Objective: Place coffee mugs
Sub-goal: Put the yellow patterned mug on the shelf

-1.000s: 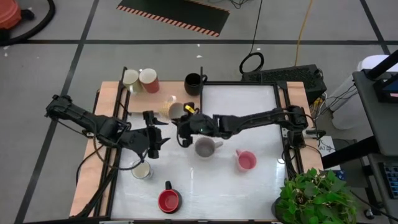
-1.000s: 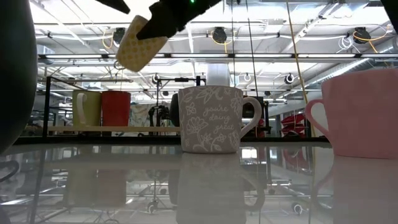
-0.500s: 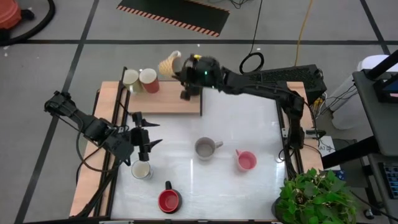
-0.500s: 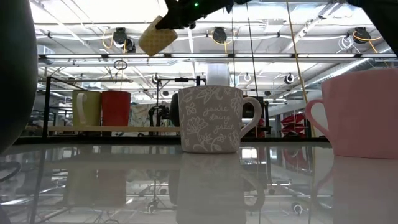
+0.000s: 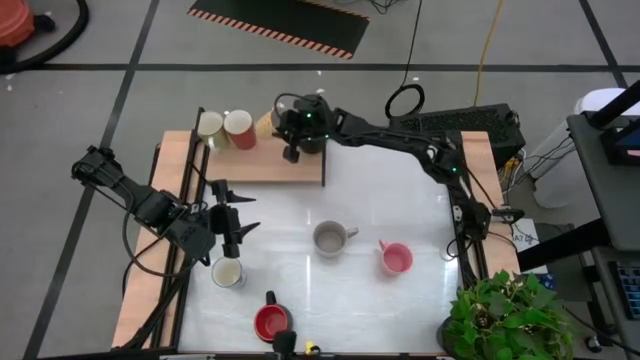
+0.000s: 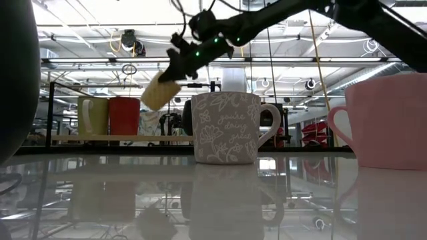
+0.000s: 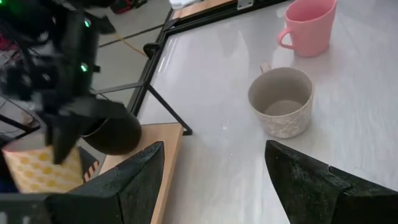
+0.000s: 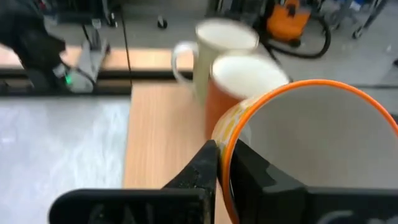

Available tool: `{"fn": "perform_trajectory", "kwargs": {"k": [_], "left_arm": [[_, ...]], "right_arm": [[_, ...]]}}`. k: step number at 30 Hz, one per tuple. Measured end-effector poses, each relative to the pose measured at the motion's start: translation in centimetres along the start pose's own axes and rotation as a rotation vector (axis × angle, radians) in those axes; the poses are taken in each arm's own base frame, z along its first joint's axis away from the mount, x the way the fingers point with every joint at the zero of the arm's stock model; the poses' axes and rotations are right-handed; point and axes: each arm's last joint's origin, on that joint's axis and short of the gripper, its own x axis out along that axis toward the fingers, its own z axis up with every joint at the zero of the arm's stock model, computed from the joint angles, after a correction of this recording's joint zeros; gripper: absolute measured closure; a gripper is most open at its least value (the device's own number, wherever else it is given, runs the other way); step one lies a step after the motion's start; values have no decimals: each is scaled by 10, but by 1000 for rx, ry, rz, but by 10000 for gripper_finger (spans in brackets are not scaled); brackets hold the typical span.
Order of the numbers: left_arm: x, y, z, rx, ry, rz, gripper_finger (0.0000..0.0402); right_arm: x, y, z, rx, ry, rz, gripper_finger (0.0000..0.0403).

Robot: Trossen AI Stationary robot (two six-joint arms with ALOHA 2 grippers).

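From overhead, I saw my right gripper [image 5: 287, 128] pinching the tan mug [image 5: 266, 125] above the wooden shelf [image 5: 270, 165], beside the red mug [image 5: 239, 129]. Left gripper [image 5: 228, 215] hung spread near the white mug [image 5: 228, 273]. At table height, the tan mug [image 6: 159, 91] hung tilted. Right wrist: fingers [image 8: 205, 165] clamped its rim.

I have the right arm stretched to the far side, its hand [image 5: 291, 128] clamped tight. My left arm waits at the left, hand [image 5: 232, 222] spread wide.
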Motion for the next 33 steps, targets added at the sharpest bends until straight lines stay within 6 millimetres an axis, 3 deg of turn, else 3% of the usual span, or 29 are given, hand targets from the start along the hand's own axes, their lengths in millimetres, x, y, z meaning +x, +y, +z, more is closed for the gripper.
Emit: {"fn": "perform_trajectory", "kwargs": {"k": [11, 33], "left_arm": [[0, 0, 0, 5, 1, 1, 119], [0, 0, 0, -6, 1, 0, 119]], "right_arm": [[16, 4, -27, -21, 138, -1, 387], [15, 4, -29, -80, 167, -6, 370]]}}
